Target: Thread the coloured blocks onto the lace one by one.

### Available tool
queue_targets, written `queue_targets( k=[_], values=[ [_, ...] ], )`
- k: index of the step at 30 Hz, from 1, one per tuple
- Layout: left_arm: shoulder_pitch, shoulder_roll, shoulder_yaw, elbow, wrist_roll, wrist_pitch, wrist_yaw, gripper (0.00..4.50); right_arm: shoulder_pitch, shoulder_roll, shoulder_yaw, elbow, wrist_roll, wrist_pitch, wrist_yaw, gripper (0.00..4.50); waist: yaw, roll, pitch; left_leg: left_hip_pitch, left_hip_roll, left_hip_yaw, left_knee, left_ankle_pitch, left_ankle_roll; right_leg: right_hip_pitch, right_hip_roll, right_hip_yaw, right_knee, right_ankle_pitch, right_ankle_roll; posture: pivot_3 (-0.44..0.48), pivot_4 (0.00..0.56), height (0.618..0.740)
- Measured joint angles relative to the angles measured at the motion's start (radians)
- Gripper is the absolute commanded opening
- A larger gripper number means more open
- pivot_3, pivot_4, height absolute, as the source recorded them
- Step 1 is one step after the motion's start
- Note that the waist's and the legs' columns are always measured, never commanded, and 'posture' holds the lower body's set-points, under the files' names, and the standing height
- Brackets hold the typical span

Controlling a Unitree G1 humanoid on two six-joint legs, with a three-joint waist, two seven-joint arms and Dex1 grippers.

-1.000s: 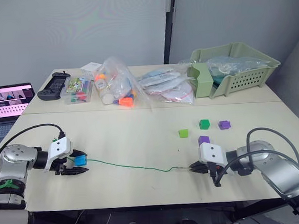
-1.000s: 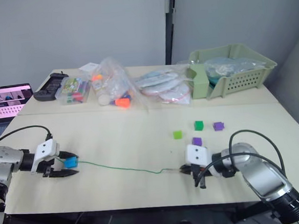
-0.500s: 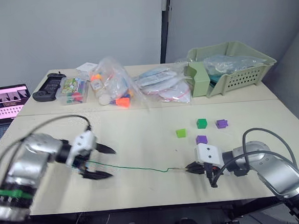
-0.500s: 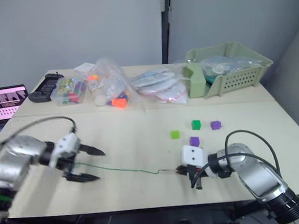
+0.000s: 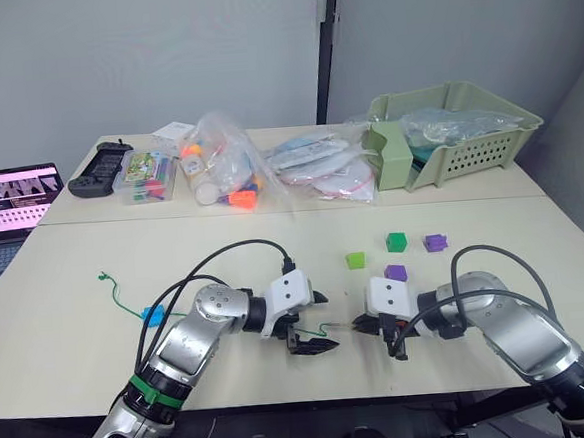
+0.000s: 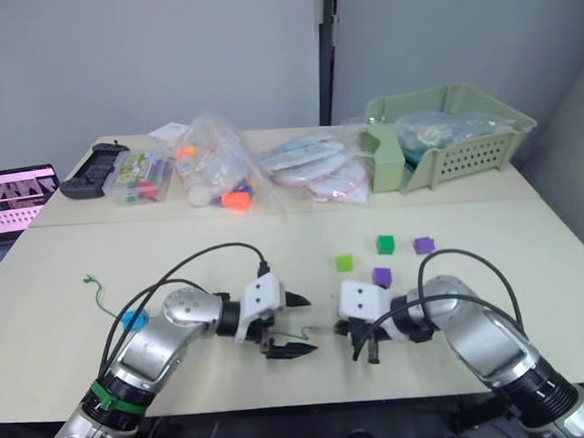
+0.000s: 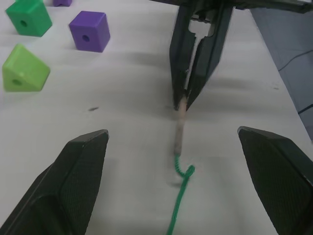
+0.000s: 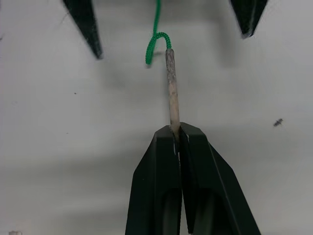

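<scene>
**A:** Since a second ago the left gripper (image 5: pixel 312 321) has let go of the blue block (image 5: pixel 154 314) at the left side of the worktop (image 5: pixel 493 220) and swung across to the middle. Its jaws are spread wide, one on each side of the lace (image 7: pixel 178 208), holding nothing.

**B:** And the right gripper (image 8: pixel 178 131)?

**A:** Clenched on the stiff pale tip (image 8: pixel 170 83) of the lace, low over the worktop. The cord runs left from there to the blue block, already threaded by the look of it, with its knotted end (image 5: pixel 104 277) beyond.

**B:** So what makes the next step go well?

**A:** I'd judge the left jaws should close on the bare stretch of tip just beyond the right jaws, not on the soft green cord, which kinks right behind the tip. That would free the right gripper to fetch a block.

**B:** Which block?

**A:** The near purple block (image 5: pixel 396 272) sits just beyond the right gripper. Light green block (image 5: pixel 355 261), dark green block (image 5: pixel 397 241) and far purple block (image 5: pixel 435 242) lie a little farther.

**B:** Anything in the way?

**A:** Little. The toy bags (image 5: pixel 230 170), green basket (image 5: pixel 458 132) and laptop (image 5: pixel 3 203) are well apart. The arms' own black cables (image 5: pixel 229 253) loop near the lace.
</scene>
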Motion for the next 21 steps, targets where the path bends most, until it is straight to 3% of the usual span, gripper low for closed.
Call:
queue_targets(
  k=[4, 18, 21],
  values=[
    [-0.001, -0.007, -0.009, 0.014, 0.01, 0.005, 0.004, 4.46, 0.0, 0.008, 0.0, 0.0, -0.001, 0.012, -0.001, 0.0, 0.003, 0.0, 0.0, 0.0, -0.001, 0.0, 0.0, 0.0, 0.0, 0.0, -0.001, 0.0, 0.0, 0.0, 0.0, 0.0, 0.15, 0.74],
    [-0.023, -0.019, -0.024, 0.027, 0.03, 0.006, 0.008, 0.02, 0.0, 0.014, 0.0, -0.001, -0.001, 0.02, 0.002, 0.0, 0.003, 0.0, 0.0, 0.0, -0.001, 0.0, 0.001, 0.0, 0.0, 0.0, -0.001, 0.0, -0.001, 0.0, 0.0, 0.0, 0.15, 0.74],
    [-0.024, -0.019, -0.024, 0.027, 0.03, 0.007, 0.008, 0.02, 0.0, 0.014, 0.001, -0.001, -0.002, 0.02, 0.004, 0.0, 0.003, 0.0, 0.0, 0.0, -0.001, 0.0, 0.001, 0.0, 0.0, 0.0, -0.001, 0.0, -0.001, 0.0, 0.0, 0.0, 0.15, 0.74]
  ],
)
